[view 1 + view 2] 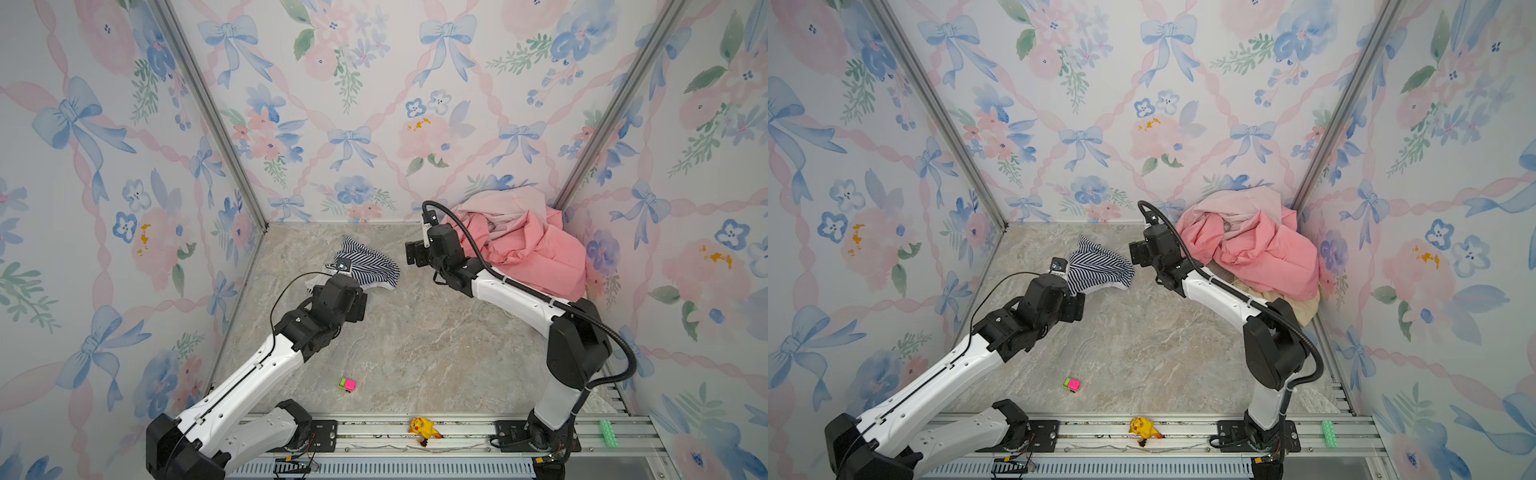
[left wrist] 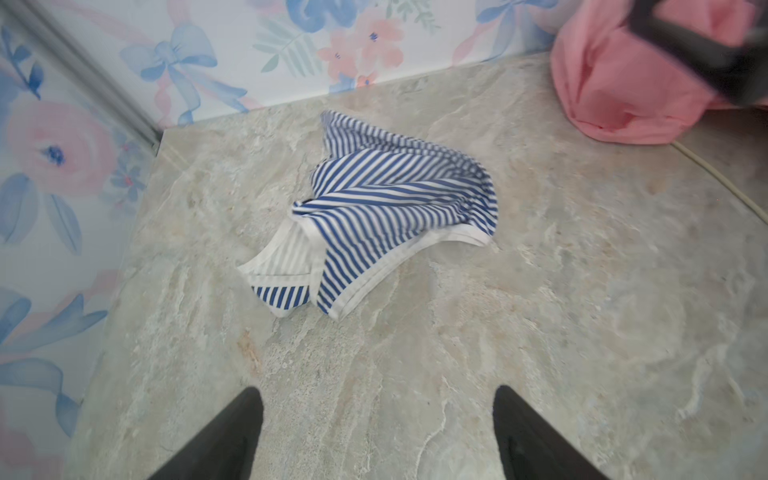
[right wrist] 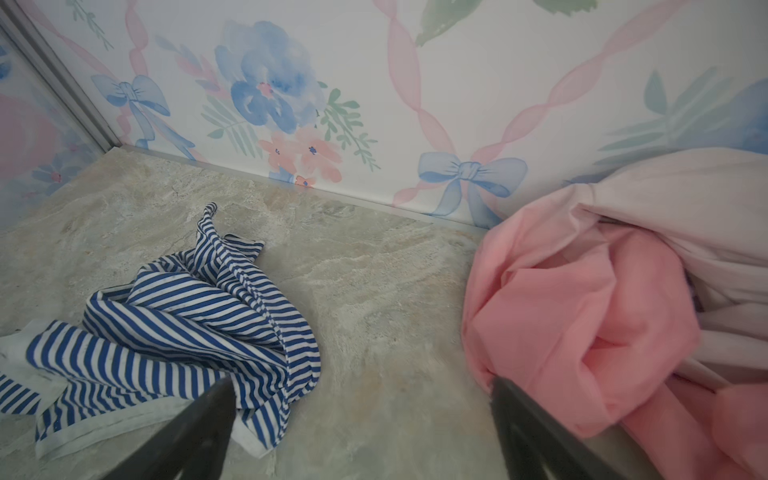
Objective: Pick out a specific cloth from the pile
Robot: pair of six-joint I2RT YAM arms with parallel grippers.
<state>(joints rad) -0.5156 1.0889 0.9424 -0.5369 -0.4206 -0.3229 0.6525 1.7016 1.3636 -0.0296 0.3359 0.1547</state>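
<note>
Navy-and-white striped, the cloth (image 1: 368,266) lies crumpled by itself on the marble-look table (image 1: 415,340). It is well apart from the pile (image 1: 532,249) of pink fabrics heaped in the far right corner, so the sorting-out looks done. The left gripper (image 2: 376,399) hovers just short of it, jaws wide and empty, seemingly placed to take it, while the right gripper (image 3: 361,386) hangs between cloth and pile, spread wide and holding nothing.

The light here is bright, soft and even, so shadows on the worktop (image 1: 415,332) are only faint. Both top views bend at the edges. In the left wrist view the cloth (image 2: 395,208) looks a little blurred.
</note>
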